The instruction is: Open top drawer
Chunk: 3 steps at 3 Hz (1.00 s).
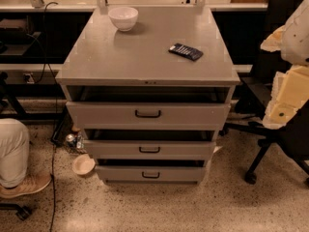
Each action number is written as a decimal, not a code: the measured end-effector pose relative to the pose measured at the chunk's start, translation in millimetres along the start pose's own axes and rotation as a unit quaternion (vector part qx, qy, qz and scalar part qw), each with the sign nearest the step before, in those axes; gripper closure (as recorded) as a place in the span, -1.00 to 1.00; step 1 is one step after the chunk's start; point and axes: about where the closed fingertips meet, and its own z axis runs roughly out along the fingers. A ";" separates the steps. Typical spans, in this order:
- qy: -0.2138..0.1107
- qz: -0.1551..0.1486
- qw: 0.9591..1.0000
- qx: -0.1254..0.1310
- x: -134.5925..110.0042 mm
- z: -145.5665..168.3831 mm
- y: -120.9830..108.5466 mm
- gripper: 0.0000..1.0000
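The floor near the top drawer lay open, so its handle could be reached straight from the near side. On the left a person's leg and shoe, a trailing cable and a small bowl on the floor narrowed the way. On the right an office chair stood close beside the drawer's right end, with the tool above the chair's base at the right edge.

Wide grey top drawer: tallest front, dark bar handle centred, pulled slightly out, level. In view: gripper.
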 end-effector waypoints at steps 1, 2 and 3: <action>-0.002 -0.001 1.000 0.000 0.0 1.4 0.9 -1.00; -0.015 -0.001 1.000 -0.011 3.9 23.9 12.2 -1.00; -0.049 -0.016 0.998 -0.036 1.5 80.7 41.6 -1.00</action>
